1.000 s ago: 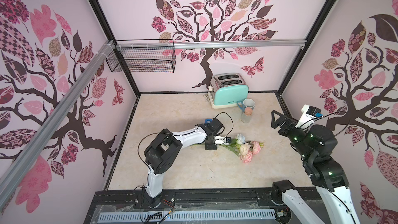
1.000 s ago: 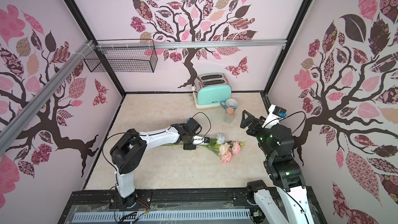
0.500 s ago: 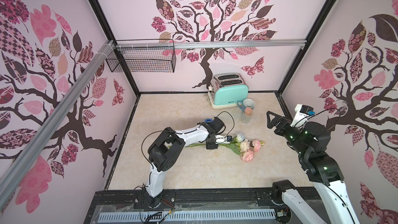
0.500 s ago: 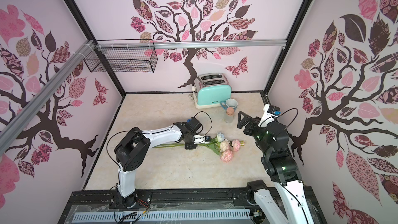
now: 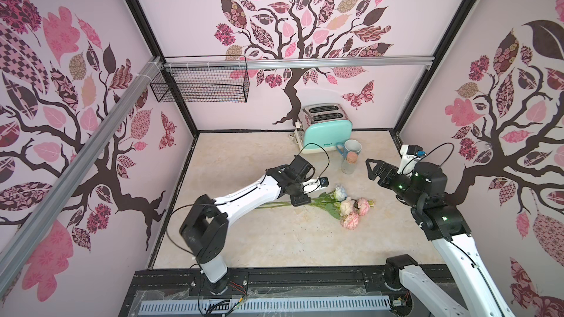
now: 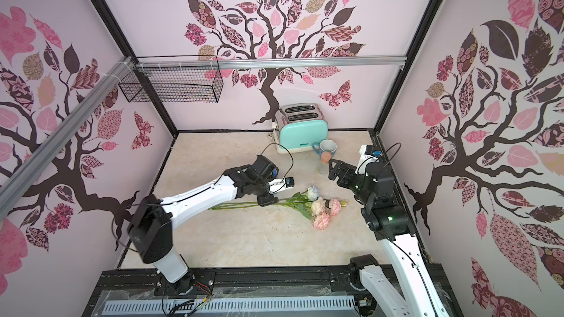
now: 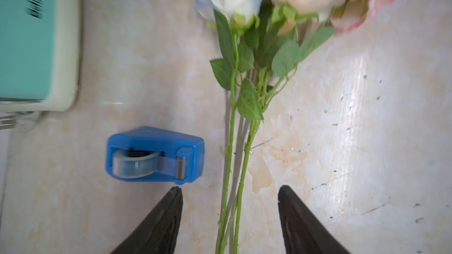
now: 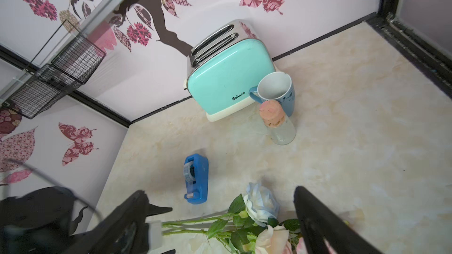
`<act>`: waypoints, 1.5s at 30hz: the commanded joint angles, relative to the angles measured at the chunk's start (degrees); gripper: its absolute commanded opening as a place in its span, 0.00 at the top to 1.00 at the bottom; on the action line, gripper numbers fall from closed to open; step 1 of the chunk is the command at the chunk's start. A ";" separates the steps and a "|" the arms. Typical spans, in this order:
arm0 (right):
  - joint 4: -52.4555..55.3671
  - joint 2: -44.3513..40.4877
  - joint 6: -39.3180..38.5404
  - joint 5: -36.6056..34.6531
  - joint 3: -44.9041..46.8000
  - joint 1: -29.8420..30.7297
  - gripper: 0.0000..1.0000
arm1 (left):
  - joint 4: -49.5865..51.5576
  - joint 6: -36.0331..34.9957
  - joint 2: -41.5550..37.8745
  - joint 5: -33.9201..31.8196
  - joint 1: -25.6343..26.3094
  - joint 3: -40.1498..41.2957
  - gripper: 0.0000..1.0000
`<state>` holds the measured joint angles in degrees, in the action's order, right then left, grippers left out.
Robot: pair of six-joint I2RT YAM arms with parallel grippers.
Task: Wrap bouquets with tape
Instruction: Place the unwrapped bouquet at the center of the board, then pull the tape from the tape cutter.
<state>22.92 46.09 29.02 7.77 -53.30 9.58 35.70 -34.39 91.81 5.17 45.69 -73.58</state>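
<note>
Letting go, left claw [image 7: 228, 189]: its two black fingers, pinched together on the stems a second ago, now stand apart and clamp nothing. The stems run loose between them.
Between the fingers: the bouquet of thin green stems, toothed leaves and white, cream and pink rose blooms [image 7: 248, 101] lies flat near the middle of the beige marble-look worktop [image 5: 274, 239]. Stem ends point to the left edge and blooms to the right edge, about where it lay before.
Just beside: the small blue plastic dispenser with its clear tape roll [image 7: 154, 155] stands on the back-edge side of the stems. It is close to them but not touching, with its cutter end near one left fingertip.
Right claw [image 8: 220, 191]: its fingers are apart and empty, held in the air. It has swung in from the right edge toward the bloom end.
Further out: the mint-green toaster [image 8: 227, 79], blue mug [image 8: 276, 89] and cork-stoppered glass bottle [image 8: 278, 125] stand by the back edge, well apart from the stems.
Tape on stems: none shows, but the wrist view is blurred and the tape is clear, so I cannot tell.
Meaning: nothing gathers the stems now. The left claw looks freed for the dispenser, the right is perhaps coming to take the bouquet, and the wrapping seems not yet done.
</note>
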 commanded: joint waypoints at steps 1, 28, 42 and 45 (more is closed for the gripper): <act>-4.22 6.31 2.34 10.46 1.68 0.47 0.31 | -6.35 11.20 -10.28 0.96 -1.50 8.19 0.34; -31.32 58.38 16.27 21.41 -7.32 19.27 0.67 | -6.54 49.85 -15.88 9.58 -24.33 17.33 0.21; -31.45 65.96 15.00 21.48 -11.06 19.42 0.75 | -7.49 49.95 -16.10 10.47 -24.33 18.12 0.21; -32.01 66.52 15.37 22.61 -10.99 19.42 0.76 | -7.49 49.87 -16.07 10.57 -24.33 18.08 0.21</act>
<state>-8.60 109.69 44.42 29.04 -62.96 28.67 29.21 15.22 76.66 14.83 21.41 -56.93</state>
